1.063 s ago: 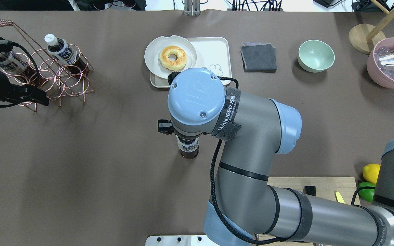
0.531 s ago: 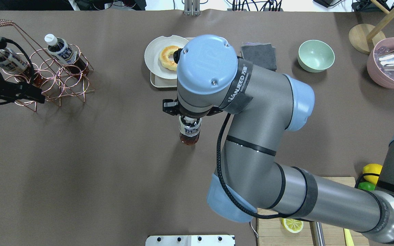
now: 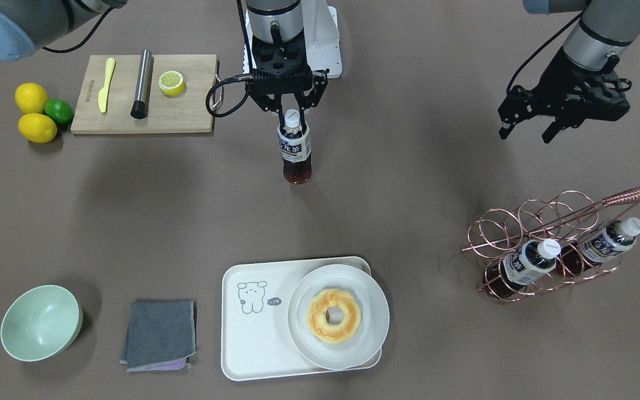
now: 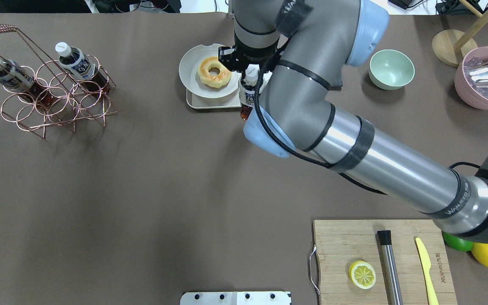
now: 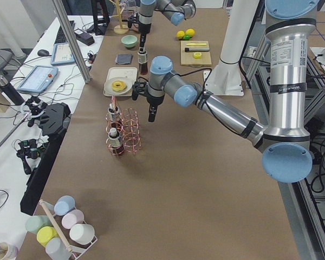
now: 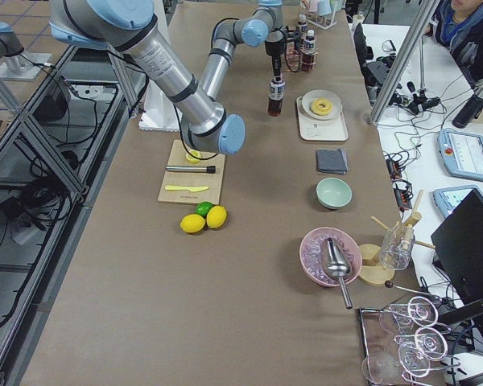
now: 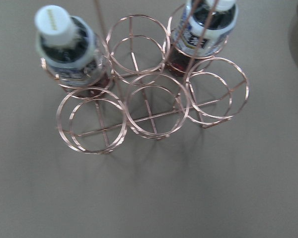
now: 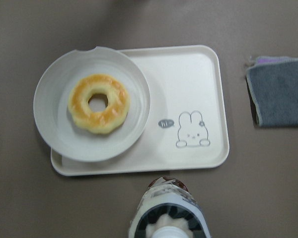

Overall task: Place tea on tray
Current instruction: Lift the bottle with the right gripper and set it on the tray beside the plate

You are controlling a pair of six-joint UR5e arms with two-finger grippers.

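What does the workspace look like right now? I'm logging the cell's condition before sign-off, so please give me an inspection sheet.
Surface: brown table cover, no spill seen.
Job's things: tea held short of the tray; plate with doughnut covers one tray end, bear end bare.
Clutter: wire rack with two bottles, bowl, cloth, cutting board.
End effectors: right end effector shut on the tea's neck; left end effector open, empty.
Cables: black cable loops off the right wrist.
Surroundings: person beside the table.

The dark, white-capped tea (image 3: 296, 150) is upright, just short of the robot-side edge of the cream, bear-marked tray (image 3: 253, 339).
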